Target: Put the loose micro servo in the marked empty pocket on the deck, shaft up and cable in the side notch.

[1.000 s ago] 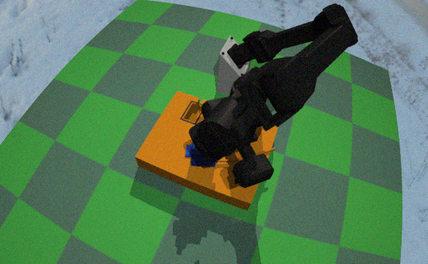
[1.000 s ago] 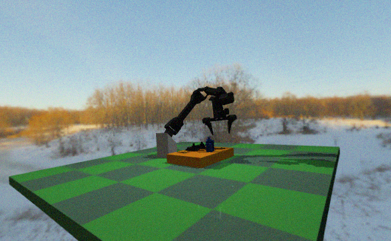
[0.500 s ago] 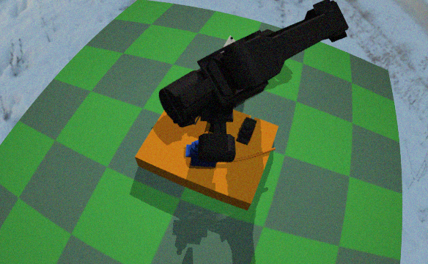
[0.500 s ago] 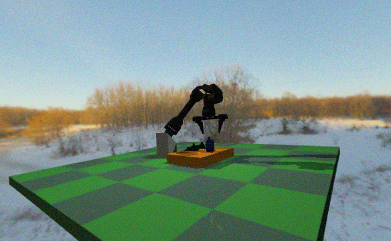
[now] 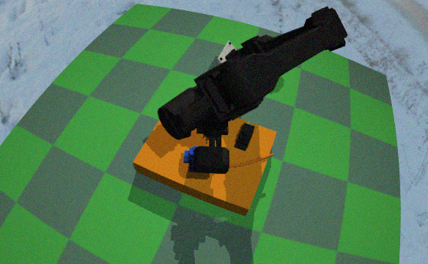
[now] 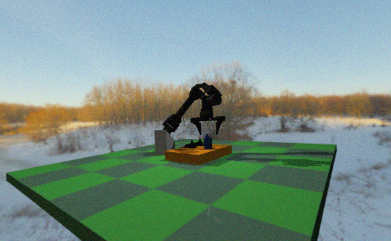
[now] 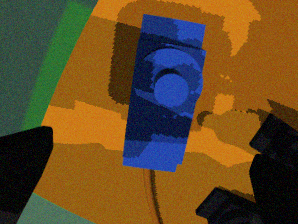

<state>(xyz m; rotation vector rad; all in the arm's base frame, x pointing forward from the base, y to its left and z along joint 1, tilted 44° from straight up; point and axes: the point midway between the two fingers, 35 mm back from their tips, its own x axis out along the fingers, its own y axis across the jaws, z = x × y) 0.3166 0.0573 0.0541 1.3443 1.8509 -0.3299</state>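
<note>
The blue micro servo stands upright on the orange deck, its round shaft facing up toward the wrist camera. Its thin orange-brown cable trails over the deck from one end. My gripper is open and empty, pointing down above the servo. In the wrist view its fingers stand wide to the left and right, level with the servo's cable end. The marked pocket cannot be seen: the arm covers that part of the deck in the top view.
A black servo sits on the deck; two dark servos show near the right finger in the wrist view. The grey-white arm base stands behind the deck. The deck rests on a green checkered table.
</note>
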